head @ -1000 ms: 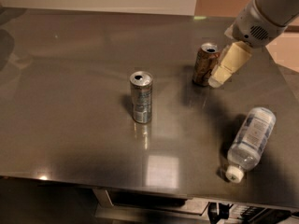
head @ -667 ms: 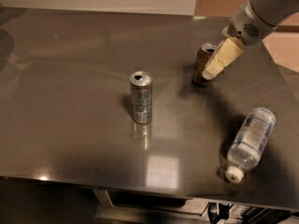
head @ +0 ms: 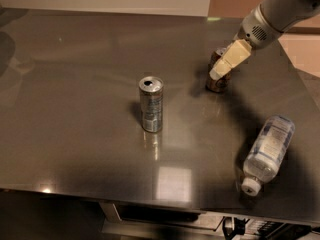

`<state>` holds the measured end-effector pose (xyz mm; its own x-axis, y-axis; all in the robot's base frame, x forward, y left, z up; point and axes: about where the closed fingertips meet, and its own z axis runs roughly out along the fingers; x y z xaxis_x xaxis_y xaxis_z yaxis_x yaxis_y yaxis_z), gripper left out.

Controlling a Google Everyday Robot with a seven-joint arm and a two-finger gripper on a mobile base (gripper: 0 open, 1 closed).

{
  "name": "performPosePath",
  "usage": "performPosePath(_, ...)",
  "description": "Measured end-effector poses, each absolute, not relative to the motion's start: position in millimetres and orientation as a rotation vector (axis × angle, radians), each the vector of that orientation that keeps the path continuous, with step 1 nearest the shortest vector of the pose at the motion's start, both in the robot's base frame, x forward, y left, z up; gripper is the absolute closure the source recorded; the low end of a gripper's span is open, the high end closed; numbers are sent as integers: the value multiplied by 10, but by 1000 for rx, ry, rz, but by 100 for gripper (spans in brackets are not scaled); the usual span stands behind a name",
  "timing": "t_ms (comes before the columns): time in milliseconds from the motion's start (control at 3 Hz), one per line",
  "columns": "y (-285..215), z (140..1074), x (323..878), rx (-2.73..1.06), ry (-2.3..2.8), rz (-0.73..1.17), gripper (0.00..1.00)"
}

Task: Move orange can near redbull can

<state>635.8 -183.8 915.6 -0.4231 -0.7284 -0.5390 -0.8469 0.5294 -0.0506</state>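
Grasping is in hand: the gripper (head: pixel 218 73) is placed at the orange can (head: pixel 218 85), right of the redbull can (head: pixel 151 104). Its grip cannot be told. A firm hold is needed next.

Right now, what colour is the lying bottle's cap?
The bottle cap is white, camera view; gripper is at the orange can.

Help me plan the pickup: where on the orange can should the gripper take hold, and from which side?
Probably grip the orange can across its round side wall, mid-height, coming down from the upper right, where the gripper hangs against it. It stands upright, a narrow cylinder with its sides exposed.
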Motion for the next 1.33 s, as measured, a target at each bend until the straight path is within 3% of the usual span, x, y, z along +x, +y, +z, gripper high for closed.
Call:
performPosePath(333,-1829,9084,6423,-1263,2290,321,15)
performPosePath(1333,-1594,9169,6284,-1338,2232,442,85)
